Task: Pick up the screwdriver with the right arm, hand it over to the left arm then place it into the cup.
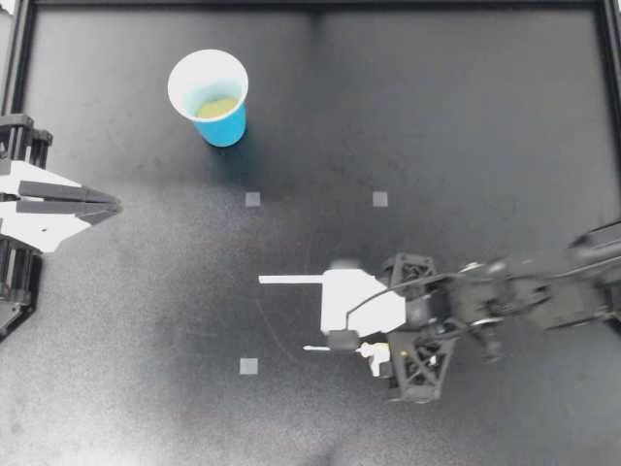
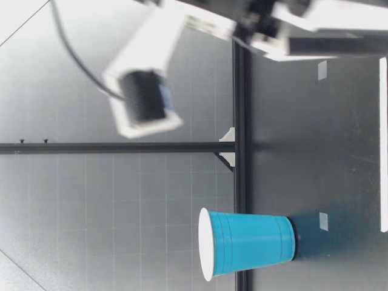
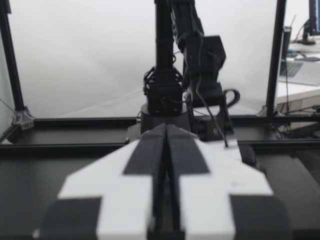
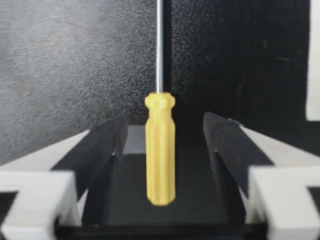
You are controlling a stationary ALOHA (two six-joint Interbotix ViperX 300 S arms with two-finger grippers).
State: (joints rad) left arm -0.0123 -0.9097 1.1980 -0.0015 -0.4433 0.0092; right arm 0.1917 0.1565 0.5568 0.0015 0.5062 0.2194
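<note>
Evidently the screwdriver (image 1: 369,350) is lying flat on the desk between the right jaws, its yellow handle centred in the gap and its thin metal shaft pointing straight ahead, out past the fingertips. The right jaws are standing apart, with clear space on both sides of the handle, so nothing is gripping it yet.

It is looking like a light, stiff tool: a faceted plastic handle (image 4: 160,150) that should give the pads some purchase, and a slim, smooth shaft that would probably slip or twist if pinched. I am judging the handle's middle to be the place to close on, squarely across its flats. That would leave the shaft free for the left jaws at the handover.

The right arm (image 1: 524,286) is reaching in low over the desk, its wrist pitched down and the jaws aiming down at the desk. The left arm (image 1: 49,206) is waiting well away, its jaws pressed together and holding nothing. The cup (image 1: 228,126) is standing upright, far off to the side of both.
</note>
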